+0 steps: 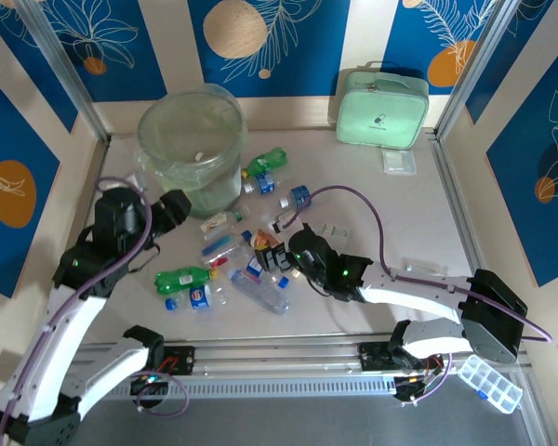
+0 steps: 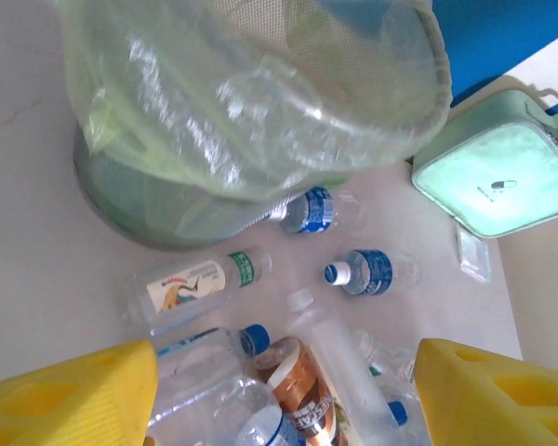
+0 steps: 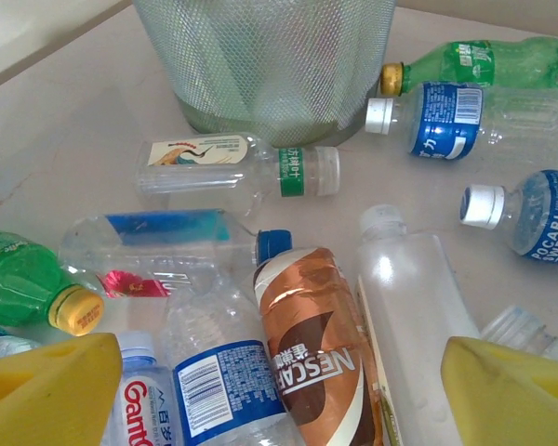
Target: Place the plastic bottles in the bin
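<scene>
lying scattered on the pale table, small clear and green plastic bottles sit near the round translucent bin with green liner. the left gripper is partly open and empty; the right gripper, also open, holds nothing above a brown-labelled bottle.

Left fingers apart, right fingers apart

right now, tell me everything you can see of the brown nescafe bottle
The Nescafe bottle is a small bottle in a shiny copper-brown and white sleeve with white lettering. It lies on its side on the table, base end toward the bin, mid-pile. A blue-labelled clear bottle lies against one side, a frosted white-capped bottle against the other. Its cap is hard to make out.
</scene>
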